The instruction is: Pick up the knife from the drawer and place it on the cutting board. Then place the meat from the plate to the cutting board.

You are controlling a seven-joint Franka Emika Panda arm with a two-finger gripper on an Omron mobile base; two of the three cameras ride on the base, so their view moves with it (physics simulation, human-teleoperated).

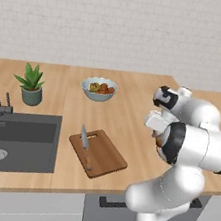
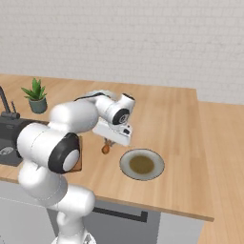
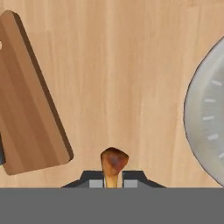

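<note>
meat (image 3: 113, 161): small orange-brown lump on a pale bone, clamped in the gripper (image 3: 111, 180), above bare worktop (image 3: 131, 65) between cutting board (image 3: 30, 109) and plate (image 3: 205, 118).

1 knife (image 1: 85, 148), 1 cutting board (image 1: 103, 156), 1 plate (image 2: 141, 164) — 1 meat (image 3: 113, 161).

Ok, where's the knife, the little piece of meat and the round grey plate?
Slim steel knife with wooden handle (image 1: 86, 150): left base view, where blade meets handle.
Small orange-brown meat lump (image 3: 113, 160): hand view, rounded end.
Round pale grey plate (image 2: 157, 170): right base view, near rim.
</note>
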